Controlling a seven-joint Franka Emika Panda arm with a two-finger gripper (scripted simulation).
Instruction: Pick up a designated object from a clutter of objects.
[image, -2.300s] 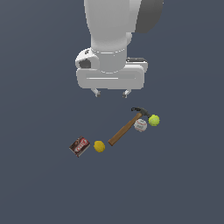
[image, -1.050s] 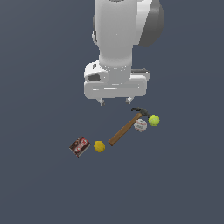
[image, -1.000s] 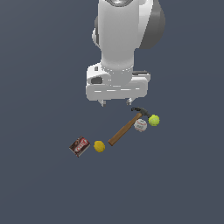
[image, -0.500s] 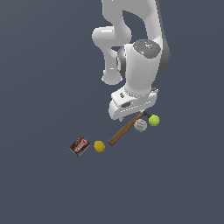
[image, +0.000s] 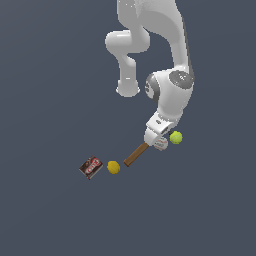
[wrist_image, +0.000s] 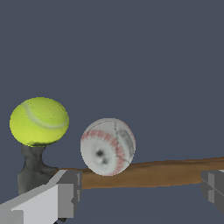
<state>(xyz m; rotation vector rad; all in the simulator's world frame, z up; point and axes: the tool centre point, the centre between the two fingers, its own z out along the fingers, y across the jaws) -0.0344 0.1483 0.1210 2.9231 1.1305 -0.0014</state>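
In the wrist view the gripper (wrist_image: 139, 186) has its two fingers (wrist_image: 65, 188) spread wide at the lower corners of the frame, holding nothing. Between and just beyond them lies the hammer (wrist_image: 153, 173), its wooden handle running across, with the baseball (wrist_image: 107, 146) resting against it — a sphere, so no long axis. Behind, at left, sits the tennis ball (wrist_image: 39, 121). This looks like the final approach; next comes centring over the baseball, descending and closing. Exterior view: lemon (image: 113, 167) and box (image: 91, 167) lie lower left, probably clear.

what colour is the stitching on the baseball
Red stitching on the white baseball, clearest in the wrist view.
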